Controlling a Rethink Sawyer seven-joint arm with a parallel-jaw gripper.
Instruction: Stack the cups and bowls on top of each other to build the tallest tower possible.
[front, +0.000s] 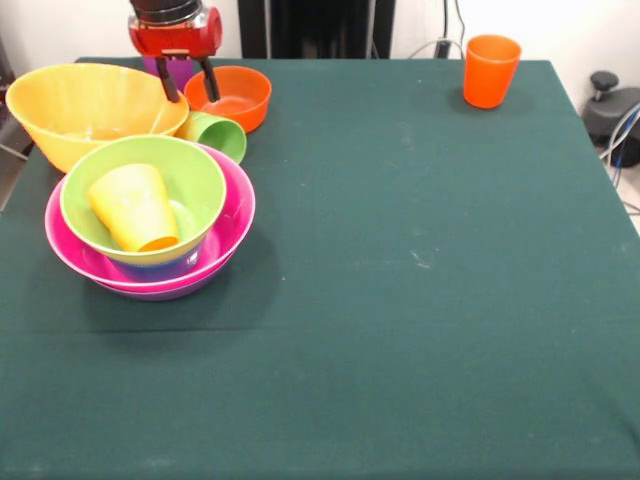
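My gripper (188, 88) hangs at the table's far left with its two black fingers (166, 82) spread open. A purple cup (181, 70) shows just behind and between them; I cannot tell if they touch it. The tower (150, 225) stands at the left: a light green bowl (190, 175) sits over a blue bowl (165, 266), in a pink bowl (232, 215), over a purple bowl (165, 291). A yellow-orange cup (133, 208) lies tilted in the green bowl. A light green cup (216, 134) lies on its side. An orange cup (490, 70) stands upright at the far right.
A large yellow bowl (85, 110) stands at the far left, touching the tower's rim. A small orange bowl (232, 96) sits right of the gripper. The green tablecloth (420, 280) spreads to the right and front. A dark device with cables (612, 112) sits beyond the right edge.
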